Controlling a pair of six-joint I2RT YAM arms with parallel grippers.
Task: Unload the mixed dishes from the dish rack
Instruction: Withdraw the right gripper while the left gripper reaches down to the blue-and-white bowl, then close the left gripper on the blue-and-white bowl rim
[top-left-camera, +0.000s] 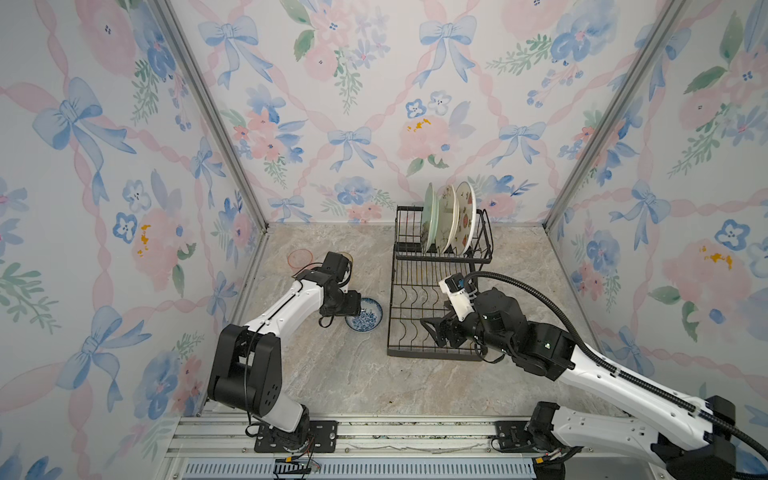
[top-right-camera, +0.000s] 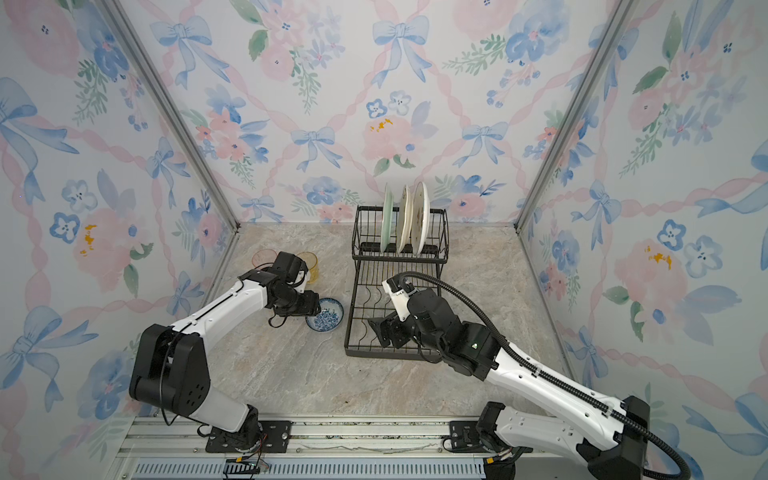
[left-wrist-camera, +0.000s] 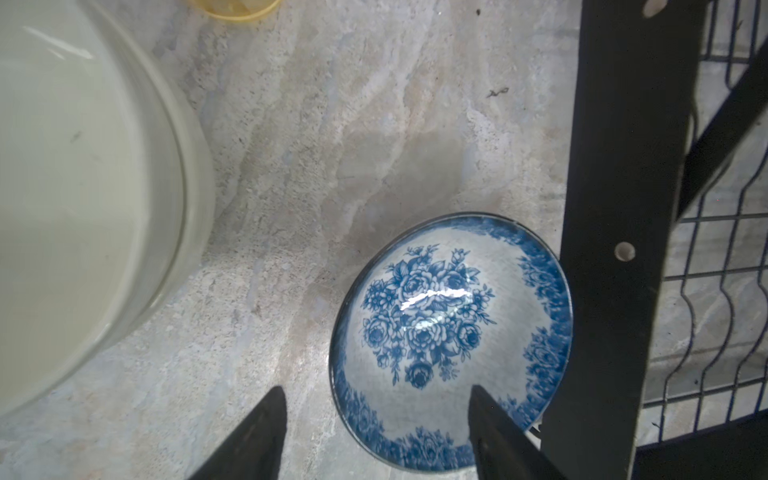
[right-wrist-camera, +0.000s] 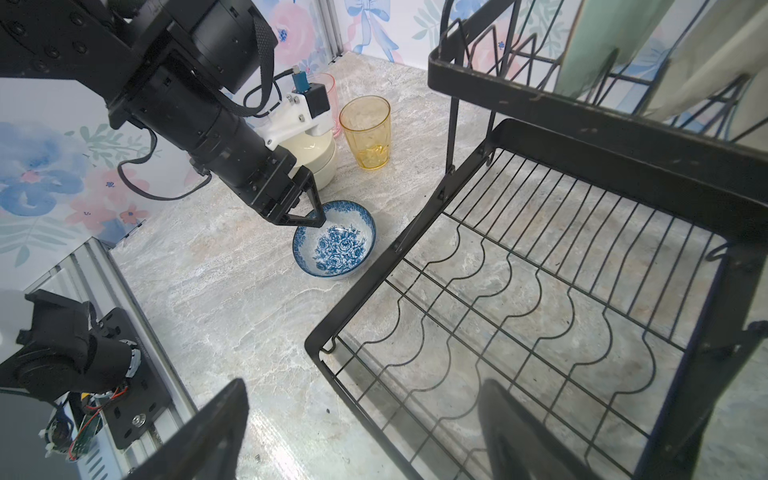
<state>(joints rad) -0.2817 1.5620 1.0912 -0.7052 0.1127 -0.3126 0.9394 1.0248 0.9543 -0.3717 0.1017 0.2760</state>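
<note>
Currently left gripper (left-wrist-camera: 376, 388), jaws apart, straddles blue-patterned bowl (left-wrist-camera: 424, 316) rim; right gripper (right-wrist-camera: 365, 384) gapes over dish rack (right-wrist-camera: 399, 241). Plates (top-left-camera: 448, 220) likely slippery, brittle: pinch top rim.

My left arm (top-left-camera: 291, 305) reaches forward and bends down at the end. My left gripper (left-wrist-camera: 376, 390) points down, jaws apart. My right arm (top-left-camera: 602, 374) stretches in low from the right side. My right gripper (right-wrist-camera: 363, 384) points to the left, jaws wide apart and empty.
</note>
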